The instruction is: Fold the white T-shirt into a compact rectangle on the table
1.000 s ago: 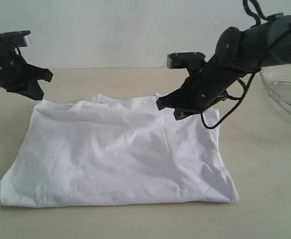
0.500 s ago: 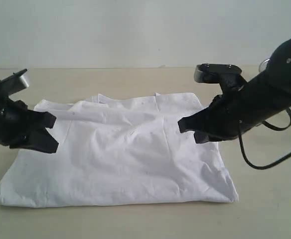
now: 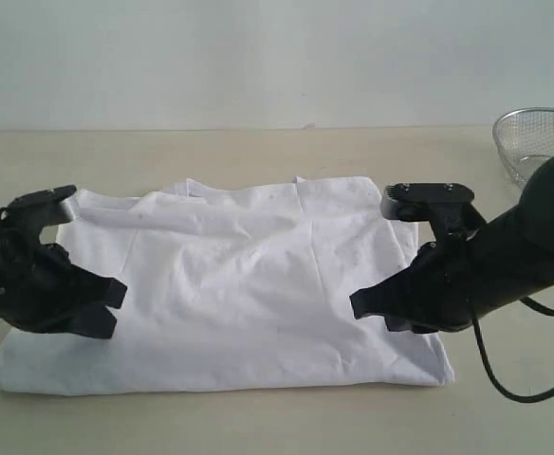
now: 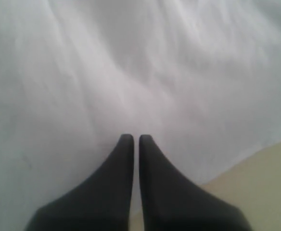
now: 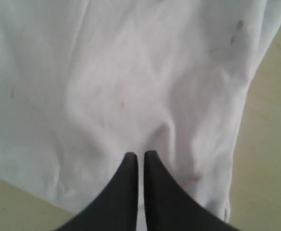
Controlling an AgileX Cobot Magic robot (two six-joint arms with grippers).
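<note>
Exterior view. The white T-shirt (image 3: 249,284) lies flat on the table (image 3: 258,422), near its middle, folded into a broad four-sided shape with a plain white face up. Its long axis runs left to right across this view; the near edge is longer than the far edge, which shows two small raised folds. Neither neck nor hem can be made out, so which way the shirt points cannot be told. Shallow creases cross the cloth.

The left gripper (image 3: 114,309) sits low over the shirt's left border, its tip aimed toward the middle of the cloth. The right gripper (image 3: 360,308) sits low over the near right part, aimed the opposite way, so the two tips face each other across the shirt, well apart. A round wire-mesh basket (image 3: 535,137) stands at the far right of the table, clear of the shirt and behind the right arm. A dark cable loops from the right arm over the table beside the shirt's near right corner.

Left wrist view. The left gripper (image 4: 132,140) has its jaws pressed together with only a thin slit between them and no cloth in it; white T-shirt (image 4: 131,72) fills the frame, with table (image 4: 275,183) at one corner.

Right wrist view. The right gripper (image 5: 139,157) is likewise closed and empty above creased white T-shirt (image 5: 131,72), near its edge by the table (image 5: 270,120). Whether either tip touches the cloth cannot be told.
</note>
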